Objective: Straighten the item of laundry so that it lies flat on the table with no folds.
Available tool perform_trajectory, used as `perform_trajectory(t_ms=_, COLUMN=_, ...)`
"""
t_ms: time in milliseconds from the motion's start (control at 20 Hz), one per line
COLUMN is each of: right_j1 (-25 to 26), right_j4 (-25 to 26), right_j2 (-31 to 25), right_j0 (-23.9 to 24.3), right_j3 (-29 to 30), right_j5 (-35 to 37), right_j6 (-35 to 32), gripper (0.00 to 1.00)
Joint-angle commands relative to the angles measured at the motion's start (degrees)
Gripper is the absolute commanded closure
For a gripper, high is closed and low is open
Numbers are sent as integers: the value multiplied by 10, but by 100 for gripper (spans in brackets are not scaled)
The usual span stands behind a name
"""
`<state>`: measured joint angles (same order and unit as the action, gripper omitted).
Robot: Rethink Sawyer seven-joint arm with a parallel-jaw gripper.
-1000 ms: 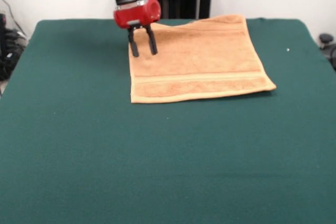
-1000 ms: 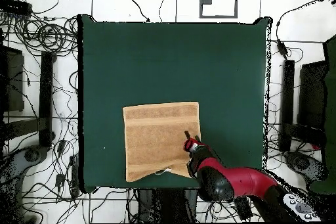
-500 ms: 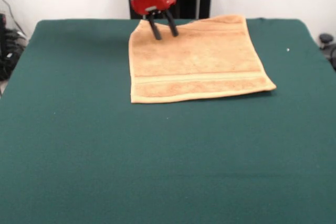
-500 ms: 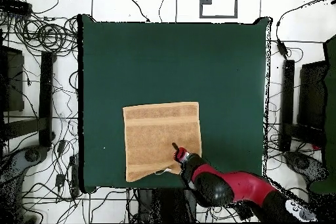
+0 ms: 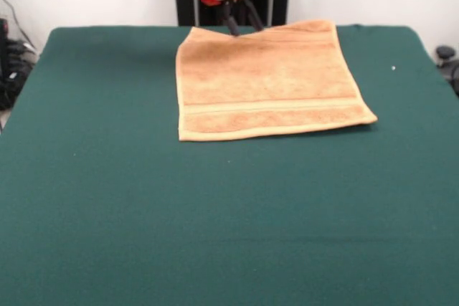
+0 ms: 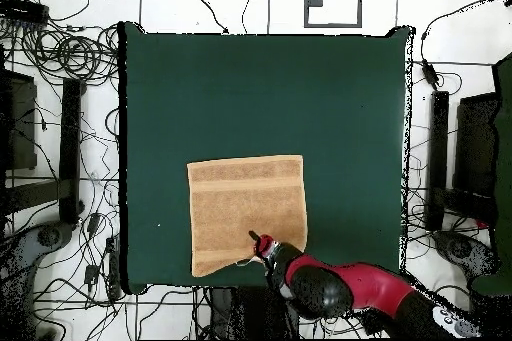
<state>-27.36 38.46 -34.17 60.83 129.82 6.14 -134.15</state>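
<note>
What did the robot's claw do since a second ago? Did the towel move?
The claw slid along the towel's far edge, from the corner toward the middle of that edge, next to the robot's side of the table. Its fingers stayed open and it grabbed nothing. The towel did not move; its far edge still has a small dip in it.

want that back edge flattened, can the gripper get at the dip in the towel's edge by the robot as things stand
Probably yes. The gripper hangs open right at the towel's far edge, beside the dip, with nothing between them on the table.
</note>
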Motion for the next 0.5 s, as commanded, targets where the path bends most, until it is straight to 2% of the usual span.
perform_trajectory(t_ms=50, right_j1=16, right_j4=-41, right_j2=-77, right_j0=3, right_j3=54, right_j5=115, right_j6=42, gripper=0)
perform_trajectory(t_ms=300, right_j1=54, right_j4=-25, right_j2=-82, right_j0=53, right_j3=69, right_j5=167, right_j6=83, gripper=0)
perform_trajectory(t_ms=500, right_j1=73, right_j4=9, right_j2=-63, right_j0=59, right_j3=49, right_j5=168, right_j6=92, gripper=0)
